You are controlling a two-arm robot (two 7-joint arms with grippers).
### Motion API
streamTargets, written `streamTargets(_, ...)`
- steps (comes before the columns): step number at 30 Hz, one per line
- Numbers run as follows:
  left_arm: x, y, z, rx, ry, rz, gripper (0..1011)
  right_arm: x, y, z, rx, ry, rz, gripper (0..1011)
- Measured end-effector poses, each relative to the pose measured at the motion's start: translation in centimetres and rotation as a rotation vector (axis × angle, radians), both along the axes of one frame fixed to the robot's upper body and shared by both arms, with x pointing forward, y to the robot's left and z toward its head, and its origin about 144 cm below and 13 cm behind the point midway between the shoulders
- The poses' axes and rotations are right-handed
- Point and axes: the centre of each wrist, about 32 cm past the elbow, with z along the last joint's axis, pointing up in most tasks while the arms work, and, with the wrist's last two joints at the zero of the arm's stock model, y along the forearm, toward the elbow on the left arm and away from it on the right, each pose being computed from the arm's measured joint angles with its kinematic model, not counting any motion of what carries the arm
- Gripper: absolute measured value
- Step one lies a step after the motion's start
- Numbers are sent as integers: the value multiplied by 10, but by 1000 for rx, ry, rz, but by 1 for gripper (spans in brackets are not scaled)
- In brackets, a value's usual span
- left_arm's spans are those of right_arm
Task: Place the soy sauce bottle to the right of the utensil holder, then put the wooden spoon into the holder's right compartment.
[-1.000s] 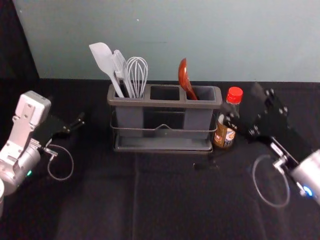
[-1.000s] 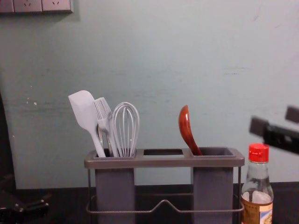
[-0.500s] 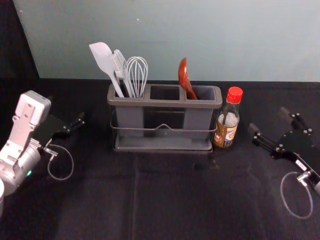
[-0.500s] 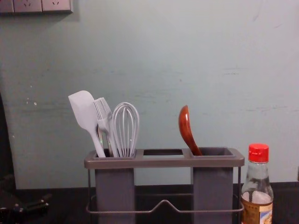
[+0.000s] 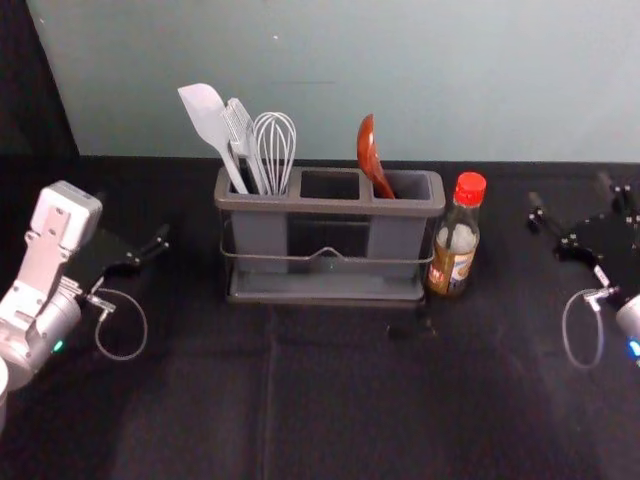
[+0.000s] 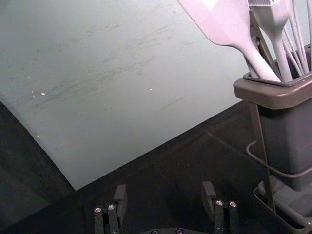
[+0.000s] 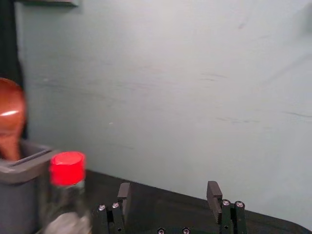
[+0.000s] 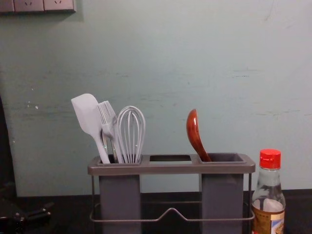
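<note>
The soy sauce bottle [image 5: 455, 240] with its red cap stands upright just right of the grey utensil holder [image 5: 325, 297]. In the holder's right compartment the reddish wooden spoon [image 5: 370, 155] leans, bowl up; the chest view shows the spoon [image 8: 194, 134] and bottle [image 8: 269, 195] the same way. My right gripper [image 5: 571, 198] is off to the right of the bottle, open and holding nothing; in the right wrist view the right gripper [image 7: 168, 197] has a wide gap between its fingers. My left gripper [image 5: 160, 240] is parked left of the holder; in its wrist view the left gripper [image 6: 165, 197] is open.
A white spatula [image 5: 208, 122], a brush [image 5: 242, 140] and a whisk [image 5: 274, 150] stand in the holder's left compartment. A wall [image 5: 400, 80] rises behind the black-covered table [image 5: 350, 400]. A socket panel [image 8: 36, 6] is high on the wall.
My right gripper has drawn away from the bottle to the right, then moved somewhat farther back. It has left the chest view. The bottle, spoon and left arm have stayed put.
</note>
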Motion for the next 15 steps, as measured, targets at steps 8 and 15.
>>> streamTargets(8,0,0,0,0,0,0,1005,31,11,3,11,62,-40,1002)
streamTargets(15,0,0,0,0,0,0,1005,51,14,11,-23,128,-1,1002)
